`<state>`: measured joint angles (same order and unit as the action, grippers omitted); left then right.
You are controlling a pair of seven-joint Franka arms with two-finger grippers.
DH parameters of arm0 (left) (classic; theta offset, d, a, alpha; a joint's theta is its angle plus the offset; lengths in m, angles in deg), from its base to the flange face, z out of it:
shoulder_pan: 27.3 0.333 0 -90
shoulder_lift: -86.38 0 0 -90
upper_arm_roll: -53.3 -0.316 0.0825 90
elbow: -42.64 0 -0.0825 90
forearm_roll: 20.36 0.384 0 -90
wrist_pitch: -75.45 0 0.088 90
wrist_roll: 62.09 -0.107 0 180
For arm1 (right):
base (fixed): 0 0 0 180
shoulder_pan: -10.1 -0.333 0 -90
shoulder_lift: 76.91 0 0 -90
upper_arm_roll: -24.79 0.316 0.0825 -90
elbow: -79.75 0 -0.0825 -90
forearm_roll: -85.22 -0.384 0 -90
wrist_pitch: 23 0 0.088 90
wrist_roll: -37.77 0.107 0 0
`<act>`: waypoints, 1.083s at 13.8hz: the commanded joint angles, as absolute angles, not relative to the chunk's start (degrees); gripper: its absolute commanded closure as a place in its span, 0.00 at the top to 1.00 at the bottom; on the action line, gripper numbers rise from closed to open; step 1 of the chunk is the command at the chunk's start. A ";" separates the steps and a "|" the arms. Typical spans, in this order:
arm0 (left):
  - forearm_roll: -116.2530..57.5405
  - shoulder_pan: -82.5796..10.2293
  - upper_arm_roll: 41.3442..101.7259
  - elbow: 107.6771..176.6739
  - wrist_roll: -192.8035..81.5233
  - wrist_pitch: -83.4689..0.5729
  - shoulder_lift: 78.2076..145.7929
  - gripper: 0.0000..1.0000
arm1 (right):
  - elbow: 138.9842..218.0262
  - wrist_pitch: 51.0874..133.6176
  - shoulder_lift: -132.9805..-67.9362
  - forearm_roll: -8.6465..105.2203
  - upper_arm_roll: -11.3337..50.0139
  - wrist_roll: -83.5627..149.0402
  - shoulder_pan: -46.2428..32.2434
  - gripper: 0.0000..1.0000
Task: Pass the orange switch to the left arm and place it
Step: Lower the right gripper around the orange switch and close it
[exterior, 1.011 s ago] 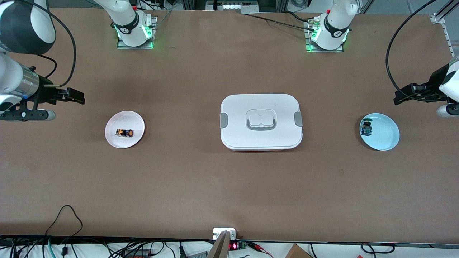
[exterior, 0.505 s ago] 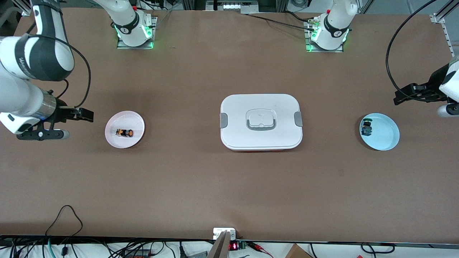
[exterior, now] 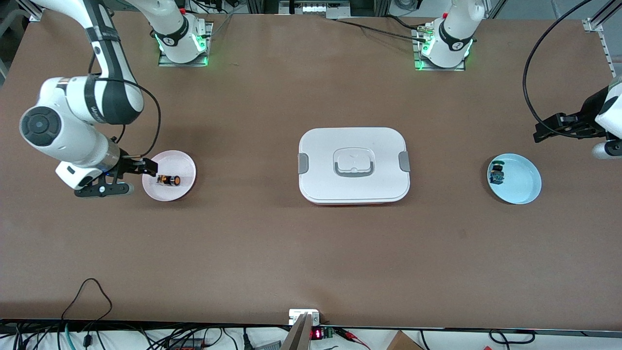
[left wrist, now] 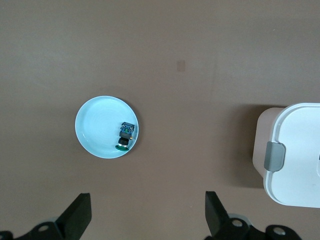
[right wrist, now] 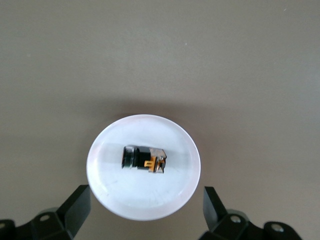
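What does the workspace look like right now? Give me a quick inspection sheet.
Surface: brown table, one small mark.
Job's things: orange switch lying on its side on pink plate; box mid-table, lid on.
Clutter: green-blue capped switch on blue plate.
Grippers: right gripper over the pink plate's rim, jaws open; left gripper waits above the table by the blue plate, jaws open.
Cables: black cable loop on the table's near edge.
Surroundings: cables and electronics beyond the near edge, metal frame and equipment beyond the far edge.
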<state>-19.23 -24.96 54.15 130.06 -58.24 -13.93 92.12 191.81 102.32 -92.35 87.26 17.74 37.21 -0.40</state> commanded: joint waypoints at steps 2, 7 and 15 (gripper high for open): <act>-19.05 -24.75 54.18 128.33 -58.84 -12.88 92.88 1.00 | 199.27 112.15 -92.02 87.33 17.93 37.86 0.96 1.00; -19.05 -24.75 54.18 128.33 -58.84 -12.88 92.88 1.00 | 201.12 116.47 -96.24 79.96 17.93 37.86 0.96 1.00; -19.05 -24.75 54.18 128.33 -58.84 -12.88 92.88 1.00 | 201.30 118.06 -100.46 73.71 17.93 37.68 0.87 1.00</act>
<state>-19.23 -24.96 54.15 130.06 -58.24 -13.93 92.12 200.94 117.25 -100.14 75.52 17.60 37.57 0.66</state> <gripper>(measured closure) 0.000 0.000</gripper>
